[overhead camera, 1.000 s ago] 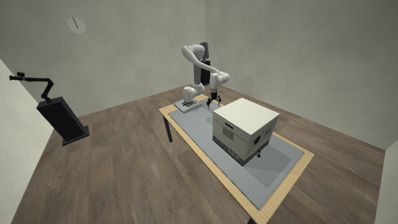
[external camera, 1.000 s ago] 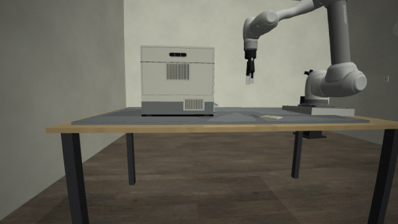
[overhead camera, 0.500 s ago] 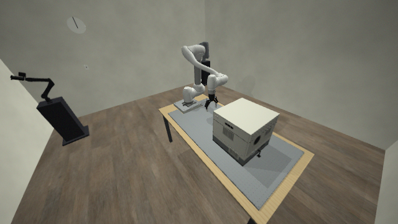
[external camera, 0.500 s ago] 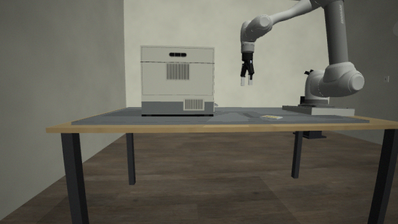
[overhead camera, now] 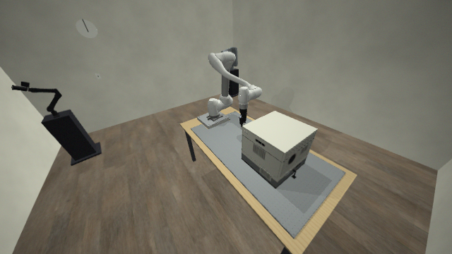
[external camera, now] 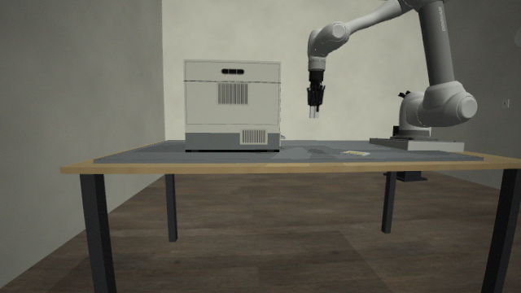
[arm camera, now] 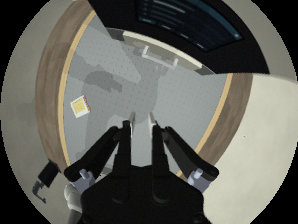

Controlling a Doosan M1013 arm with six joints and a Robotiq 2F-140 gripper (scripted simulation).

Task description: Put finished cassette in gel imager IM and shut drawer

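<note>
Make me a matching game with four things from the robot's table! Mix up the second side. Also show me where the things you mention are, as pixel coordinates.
Things:
1. cassette (external camera: 356, 153) (arm camera: 80, 106)
2. imager (overhead camera: 279, 130) (external camera: 232, 114) (arm camera: 185, 25)
3. pincer (overhead camera: 242, 123) (external camera: 314, 111) (arm camera: 141, 117)
4. drawer handle (arm camera: 158, 63)

Clues:
A. up in the air, with nothing between its fingers
B. sticks out from the drawer's front
C. little and flat, white and yellow
D. big box with a pale top

Right pairs: 1-C, 2-D, 3-A, 4-B
</note>
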